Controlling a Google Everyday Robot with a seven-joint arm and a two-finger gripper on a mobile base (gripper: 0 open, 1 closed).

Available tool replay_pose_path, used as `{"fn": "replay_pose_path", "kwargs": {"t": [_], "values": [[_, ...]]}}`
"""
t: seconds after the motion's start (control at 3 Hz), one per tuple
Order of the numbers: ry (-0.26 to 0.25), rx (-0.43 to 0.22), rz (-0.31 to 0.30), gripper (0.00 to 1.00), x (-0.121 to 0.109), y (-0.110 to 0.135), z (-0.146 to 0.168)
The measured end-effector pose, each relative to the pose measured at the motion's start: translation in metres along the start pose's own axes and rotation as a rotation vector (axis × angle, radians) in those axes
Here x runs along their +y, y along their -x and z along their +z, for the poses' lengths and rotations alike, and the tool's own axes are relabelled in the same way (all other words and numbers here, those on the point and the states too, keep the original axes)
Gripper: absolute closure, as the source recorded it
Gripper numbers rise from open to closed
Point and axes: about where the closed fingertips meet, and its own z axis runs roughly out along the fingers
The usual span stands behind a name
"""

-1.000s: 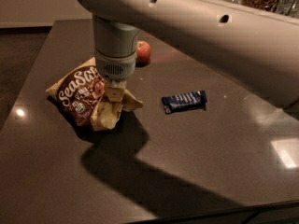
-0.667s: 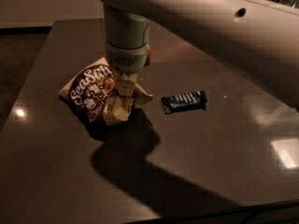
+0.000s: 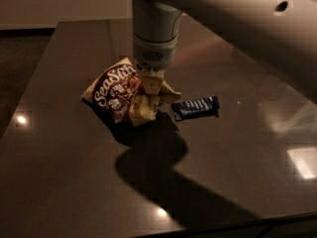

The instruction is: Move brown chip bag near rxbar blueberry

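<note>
Tabletop (image 3: 74,182) is lying open toward the near edge, leaving ample room. Mid-table, the brown chip bag (image 3: 116,90) is crumpling where the gripper (image 3: 150,89) is clamping its fingers on the bunched end. The bag looks light, soft and slippery, so that bunched film is probably the safest hold. The rxbar blueberry (image 3: 196,107) is lying just beside it, toward the right edge and well short of the far edge.

White script on the front of the brown chip bag (image 3: 115,90) read "Sea Sa", with the rest of the word hidden behind the gripper (image 3: 151,87). The gripper stood over the bag's right side, clamped on its crumpled cream edge. The rxbar blueberry (image 3: 196,107), just right of the bag, carried pale lettering too small to read.
</note>
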Motion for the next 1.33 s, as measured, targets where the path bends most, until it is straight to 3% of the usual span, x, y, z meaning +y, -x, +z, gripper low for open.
{"fn": "replay_pose_path", "kwargs": {"t": [0.33, 0.67, 1.33], "values": [[0.002, 0.017, -0.006, 1.00, -0.004, -0.018, 0.001], [0.008, 0.029, -0.010, 0.85, -0.006, -0.033, 0.004], [0.044, 0.025, -0.003, 0.38, -0.004, -0.051, 0.009]]}}
